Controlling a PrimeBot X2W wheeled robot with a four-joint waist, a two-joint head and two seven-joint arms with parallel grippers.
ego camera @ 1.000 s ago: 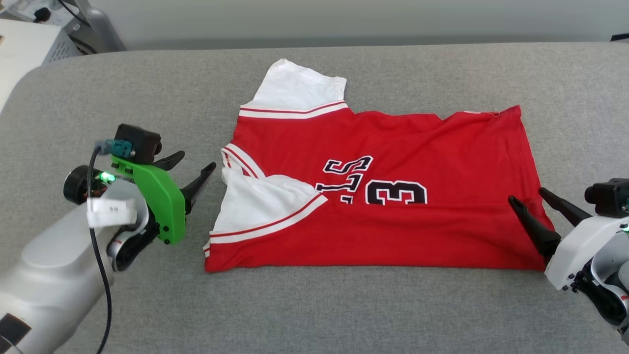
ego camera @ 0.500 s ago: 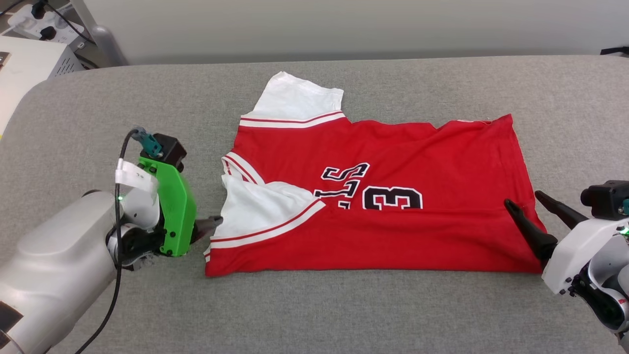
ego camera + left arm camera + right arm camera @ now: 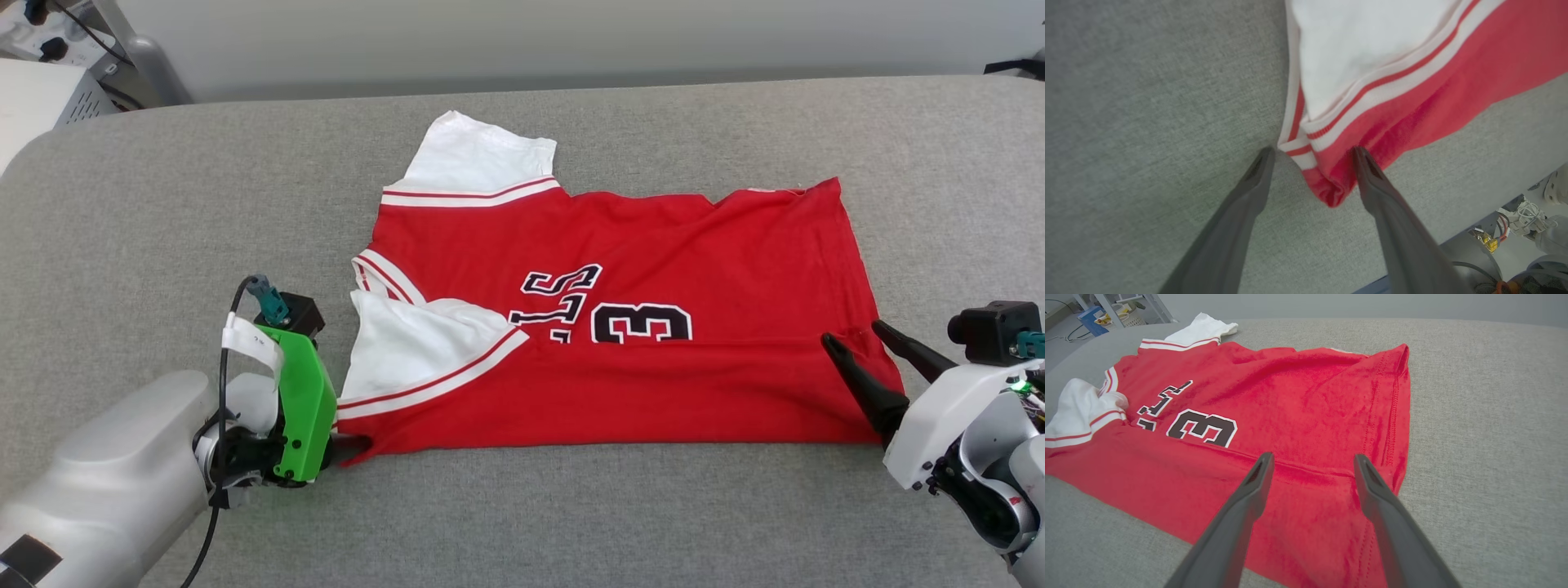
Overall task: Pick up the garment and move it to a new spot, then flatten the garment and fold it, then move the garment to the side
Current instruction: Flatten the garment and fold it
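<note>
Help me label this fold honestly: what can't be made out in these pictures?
- Head view: fingertips of the left gripper, hidden by its green mount and the garment corner.
- Head and right wrist views: the chest lettering, cut off by the fold and the white sleeve.
- Right wrist view: whether the right gripper touches the cloth or hovers.

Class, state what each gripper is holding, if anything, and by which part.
Nothing is held. The left gripper is open around a near corner of the garment; the right gripper is open over its hem end.
</note>
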